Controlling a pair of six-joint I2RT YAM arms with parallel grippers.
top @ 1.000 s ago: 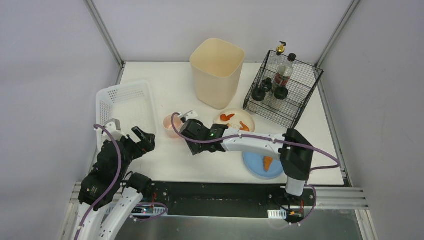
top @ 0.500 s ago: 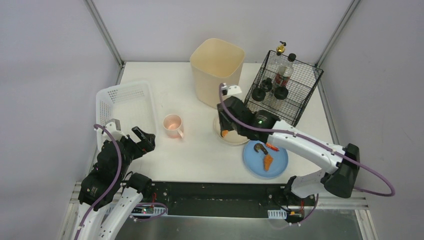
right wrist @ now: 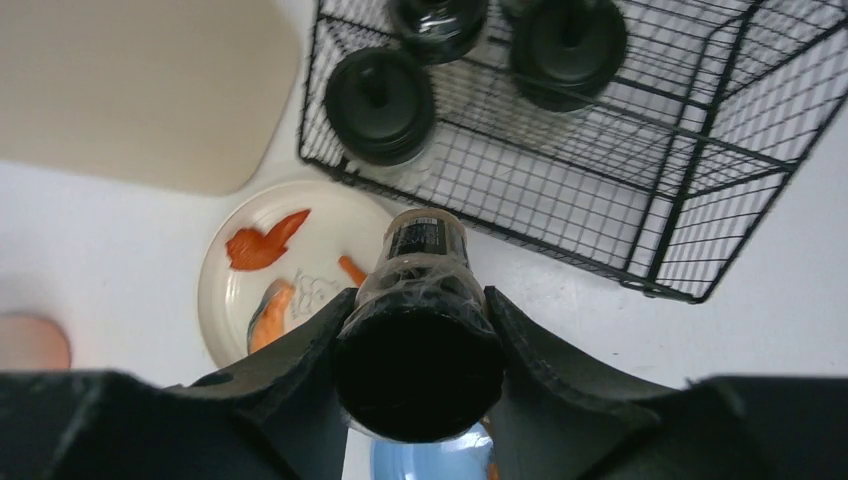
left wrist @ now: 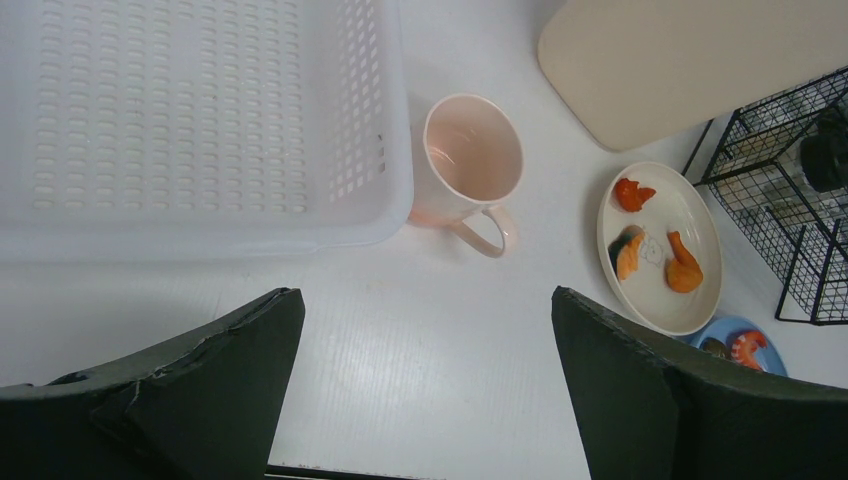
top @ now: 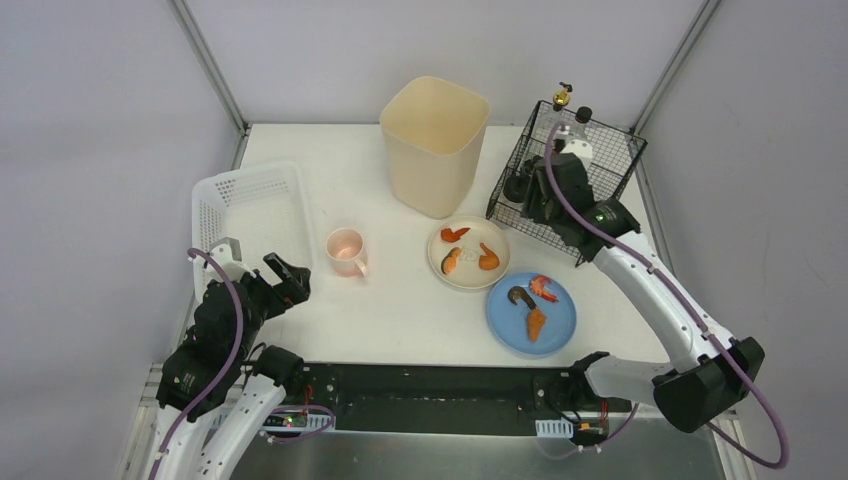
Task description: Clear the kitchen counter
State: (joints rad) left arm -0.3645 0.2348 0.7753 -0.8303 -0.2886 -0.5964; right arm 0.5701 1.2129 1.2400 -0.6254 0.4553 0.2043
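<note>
Currently a bottle [right wrist: 420, 375] is clamped in the right gripper [right wrist: 420, 325], its label [right wrist: 422, 238] unreadable; the left gripper [left wrist: 425, 305] is held apart.

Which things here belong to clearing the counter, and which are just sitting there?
For the job: counter, jar held near the rack, mug, cream plate, blue plate; probably basket and bin too.
Just sitting: bottles already standing in the rack.

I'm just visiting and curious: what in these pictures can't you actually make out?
- Top view: the right gripper hides the jar it holds.
- Right wrist view: the jar's label is too small to read.
- Left wrist view: a gripper finger covers much of the blue plate.
</note>
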